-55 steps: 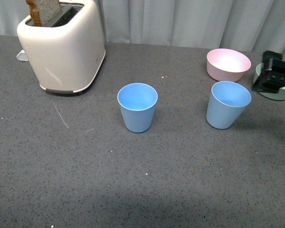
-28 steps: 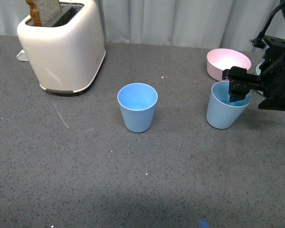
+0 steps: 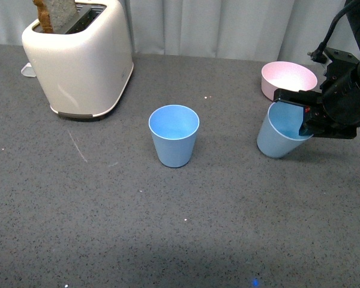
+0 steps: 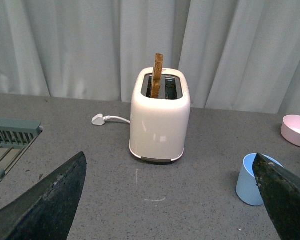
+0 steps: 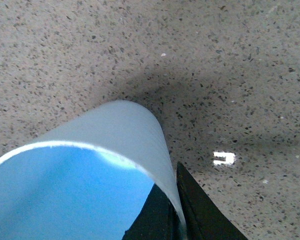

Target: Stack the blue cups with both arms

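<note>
- Blue cups: two light blue, matte plastic tumblers, tapered and handleless, with a brighter blue inside.
- Held cup [image 3: 277,139] is tilted, its mouth leaning toward the right arm [image 3: 347,99] and its base pointing away from it.
- Right jaws are clamped on this cup's rim. The right wrist view shows one thin black finger [image 5: 155,220] inside the cup wall [image 5: 125,130] and the other just outside it.
- Whether the tilted cup's base touches the counter [image 3: 168,234] I cannot tell.
- Free cup [image 3: 174,135] stands upright on the counter, mouth up, well apart from the right jaws and touching nothing else.
- Left jaws stand wide apart and grip nothing; their flat, scuffed black fingers [image 4: 50,200] frame the left wrist view.
- In that view a blue cup [image 4: 252,180] sits upright on the counter beyond the left jaws, partly hidden behind one finger.
- Counter is dark grey with fine pale speckles and a few faint scratches.
- Pink bowl [image 3: 288,80], round, smooth and shallow, lies just behind the right jaws, close to the held cup's rim.
- Cream toaster [image 3: 79,60], glossy with rounded corners, stands far from the right jaws, a slice of bread [image 3: 55,13] upright in its slot.
- White plug [image 4: 98,119] lies on the counter beside the toaster.
- Pale pleated curtain [image 3: 228,27] hangs behind everything.
</note>
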Robot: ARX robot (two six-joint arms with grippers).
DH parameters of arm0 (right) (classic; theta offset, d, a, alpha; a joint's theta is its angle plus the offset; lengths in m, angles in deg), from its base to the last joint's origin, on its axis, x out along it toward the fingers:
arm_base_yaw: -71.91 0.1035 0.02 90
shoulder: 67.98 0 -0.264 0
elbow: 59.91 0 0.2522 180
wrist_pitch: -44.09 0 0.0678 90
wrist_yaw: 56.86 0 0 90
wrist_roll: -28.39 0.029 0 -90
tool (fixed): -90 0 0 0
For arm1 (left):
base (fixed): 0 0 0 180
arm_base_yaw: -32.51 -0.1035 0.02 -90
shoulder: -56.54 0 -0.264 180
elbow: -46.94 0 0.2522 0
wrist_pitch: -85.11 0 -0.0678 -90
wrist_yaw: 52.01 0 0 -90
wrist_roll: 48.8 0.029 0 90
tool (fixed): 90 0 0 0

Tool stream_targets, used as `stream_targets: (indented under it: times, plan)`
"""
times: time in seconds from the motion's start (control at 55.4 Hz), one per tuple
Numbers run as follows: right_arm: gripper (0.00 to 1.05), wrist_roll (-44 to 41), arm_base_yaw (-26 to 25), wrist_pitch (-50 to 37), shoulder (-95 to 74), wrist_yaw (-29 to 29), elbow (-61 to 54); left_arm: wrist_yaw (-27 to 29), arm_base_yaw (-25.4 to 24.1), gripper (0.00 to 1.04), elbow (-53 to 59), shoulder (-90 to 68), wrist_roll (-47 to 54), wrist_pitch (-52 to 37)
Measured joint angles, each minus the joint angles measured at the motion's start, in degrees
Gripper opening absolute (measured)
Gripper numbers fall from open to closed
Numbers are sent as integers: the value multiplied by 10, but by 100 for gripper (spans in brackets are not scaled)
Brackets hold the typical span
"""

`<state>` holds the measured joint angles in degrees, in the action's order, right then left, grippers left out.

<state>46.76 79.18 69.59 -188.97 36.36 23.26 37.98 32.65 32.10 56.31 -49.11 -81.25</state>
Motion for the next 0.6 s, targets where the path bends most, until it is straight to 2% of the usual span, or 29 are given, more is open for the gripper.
stream_targets:
  times: [0.072,0.181,0.271,0.452,0.596]
  plan:
    - [1,5,0,0,7,18,-3,0,0,98,0,0,0,0]
    - [1,18,3,0,43,96,-5,0,0,98,0,0,0,0]
    - [1,23,13,3,71,136,-2,0,0,98,0,0,0,0]
    - [1,32,57,7,92,172,20,0,0,98,0,0,0,0]
    - [1,46,104,8,84,176,36,0,0,98,0,0,0,0]
